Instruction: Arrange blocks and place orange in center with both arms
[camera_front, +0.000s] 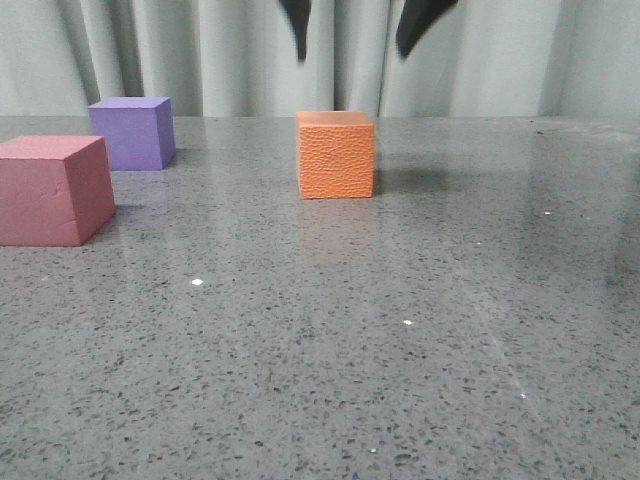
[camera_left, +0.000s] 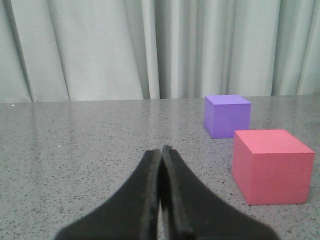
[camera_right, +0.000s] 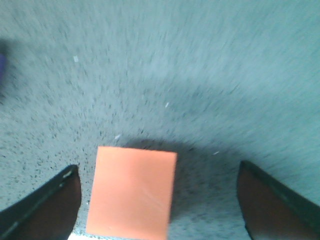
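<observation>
Three blocks on the grey speckled table (camera_front: 320, 380), pale curtain (camera_front: 180, 50) behind; table is the biggest thing, then the blocks, then the grippers. No containers in any view, so nothing holds anything; every block sits bare on the tabletop.

Pinkish-red block (camera_front: 52, 190) looks largest in the front view because it is nearest, far left. Purple block (camera_front: 132, 132) is just behind it and slightly to its right, close but apart. Both are bunched at the left side, so the arranging looks unfinished for those two.

Orange block (camera_front: 336, 154) stands alone, upright, near the middle of the table, well apart from the other two. That spot fits the centre placement the task asks for, so this part is probably done, or else about to be picked.

Right gripper (camera_front: 365, 30) hangs above the orange block, only the finger tips showing at the top of the front view. Right wrist view shows the fingers (camera_right: 47, 202) spread wide on either side of the orange block (camera_right: 132, 192), touching nothing: released, empty; view is blurred.

Left gripper (camera_left: 161, 155) has its two fingers pressed together, clenched on nothing, low over the table and facing the purple block (camera_left: 227, 115) and pinkish-red block (camera_left: 272, 167), likely because those are its job next
</observation>
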